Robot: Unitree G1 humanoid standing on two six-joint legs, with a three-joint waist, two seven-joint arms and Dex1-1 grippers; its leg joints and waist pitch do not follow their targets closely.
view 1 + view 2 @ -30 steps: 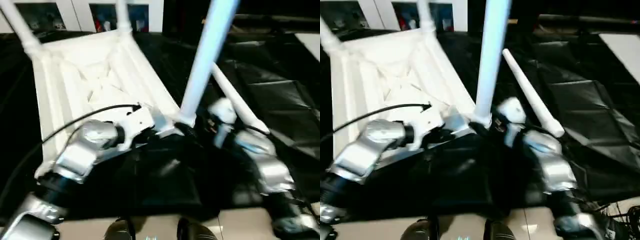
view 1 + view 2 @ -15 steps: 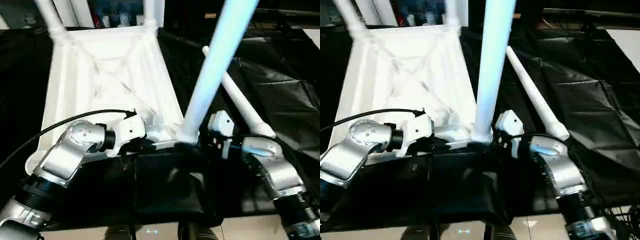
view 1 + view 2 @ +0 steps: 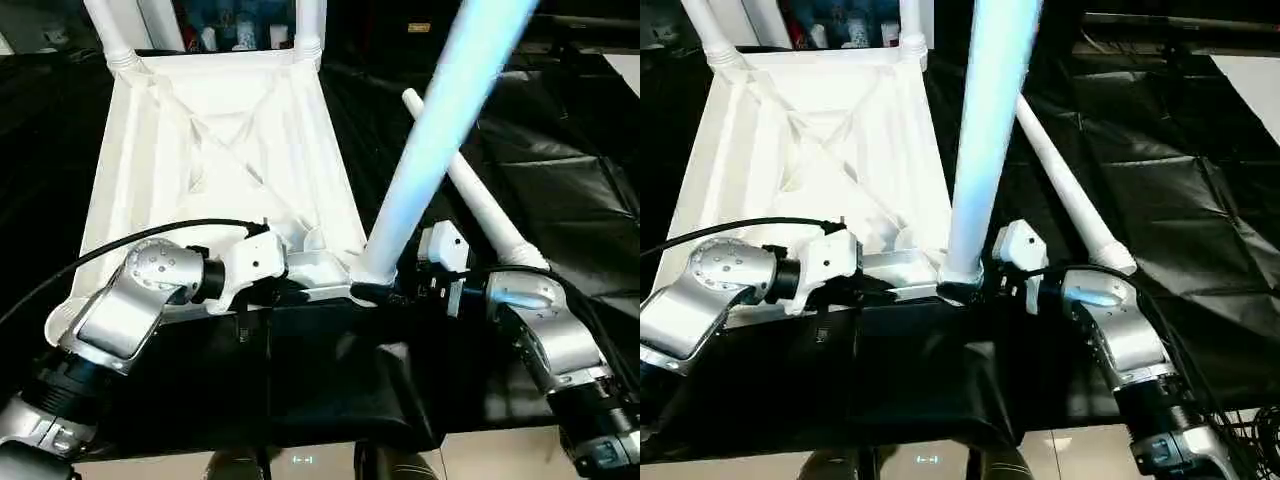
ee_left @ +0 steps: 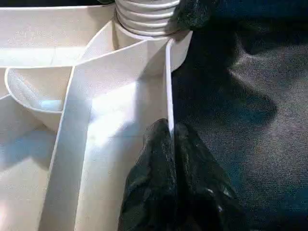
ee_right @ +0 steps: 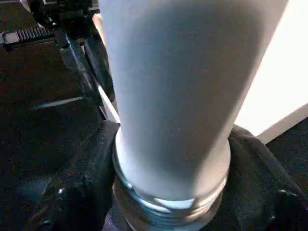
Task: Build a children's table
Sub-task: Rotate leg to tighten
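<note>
L claw (image 4: 172, 139) pinched shut; R claw (image 5: 171, 192) fingers closing around a leg.

Looks like a lab or demo room, not a home: work surface draped w/ crinkled black plastic sheeting (image 3: 560, 170), pale floor strip (image 3: 500, 450) at near edge, white cabinet w/ dark glass panes (image 3: 225, 25) at the back.

We see the tabletop (image 3: 210, 150) lying underside up on the black sheet (image 3: 560, 160), with two legs (image 3: 112, 30) standing in its far corners. A third leg (image 3: 430, 140) rises from its near right corner socket, and a loose leg (image 3: 480, 205) lies on the sheet just to the right, behind that one.
</note>
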